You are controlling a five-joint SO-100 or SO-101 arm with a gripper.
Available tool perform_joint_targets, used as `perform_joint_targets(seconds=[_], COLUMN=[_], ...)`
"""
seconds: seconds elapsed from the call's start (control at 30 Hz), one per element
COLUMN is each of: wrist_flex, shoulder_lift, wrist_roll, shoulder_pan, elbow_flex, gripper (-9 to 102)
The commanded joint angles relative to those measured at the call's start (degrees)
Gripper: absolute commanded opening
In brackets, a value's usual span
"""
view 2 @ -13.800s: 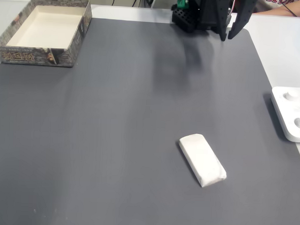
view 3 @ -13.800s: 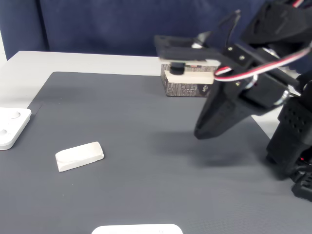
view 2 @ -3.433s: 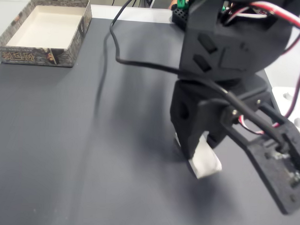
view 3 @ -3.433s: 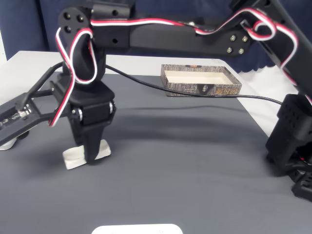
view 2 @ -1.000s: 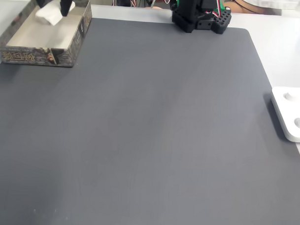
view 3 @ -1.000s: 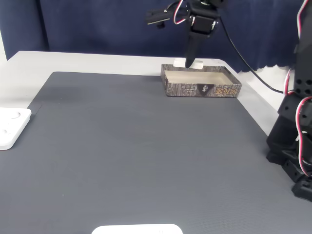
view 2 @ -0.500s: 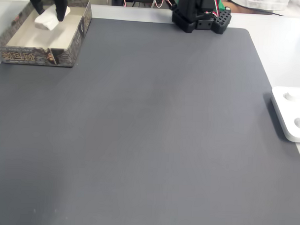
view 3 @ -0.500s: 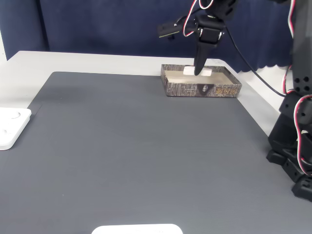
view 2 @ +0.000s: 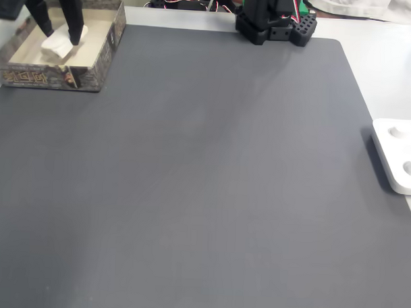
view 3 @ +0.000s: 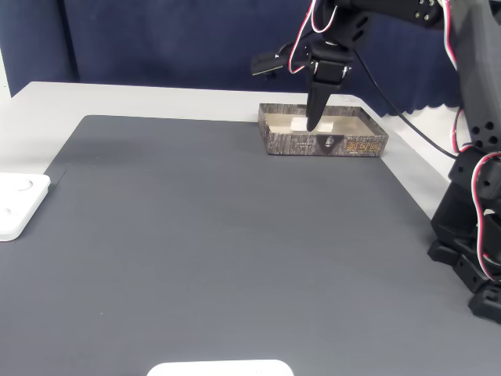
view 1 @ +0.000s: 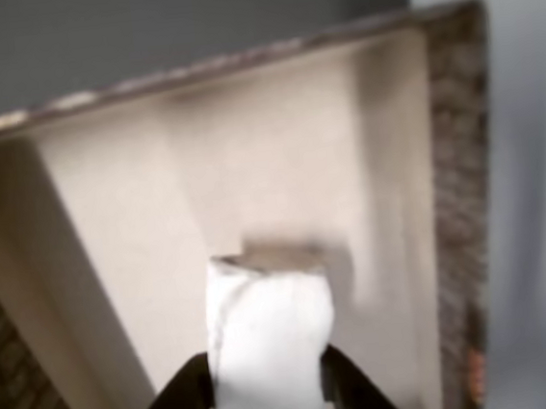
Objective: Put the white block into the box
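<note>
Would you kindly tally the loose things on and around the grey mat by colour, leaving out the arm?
White: 3, the white block, a device at the mat's right edge and another device at the near edge.
Brown-patterned: 1, the box.
Total: 4.

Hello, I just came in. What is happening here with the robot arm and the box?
The arm has reached across the grey mat and its gripper holds the white block inside the box. In the other view the fingers clamp the block low over the beige floor, so it is not released yet. A white device lies at the mat's right edge.
</note>
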Motion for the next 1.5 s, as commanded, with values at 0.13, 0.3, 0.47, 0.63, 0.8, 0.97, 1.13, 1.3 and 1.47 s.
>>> perform_joint_targets(seconds=[0.13,0.3,0.47,0.63,0.8,0.97,1.13,1.3,1.47], wrist_flex=[-0.3,-0.4,-0.4,-0.4,-1.1,-1.1,-1.1,-1.1,-1.0], shoulder_lift=[0.8,0.2,-1.0,-1.5,-1.6,-0.9,2.0,5.4,9.1], wrist_roll=[0.4,0.6,0.8,1.1,1.1,1.5,1.5,1.5,1.2], shoulder_pan=[0.8,0.7,0.7,0.2,-0.4,-0.1,0.1,-0.7,-1.6], elbow_flex=[-4.4,-4.4,-4.4,-4.6,-4.9,-5.0,-5.7,-6.1,-5.6], gripper=[0,3,7,16,26,31,32,33,34])
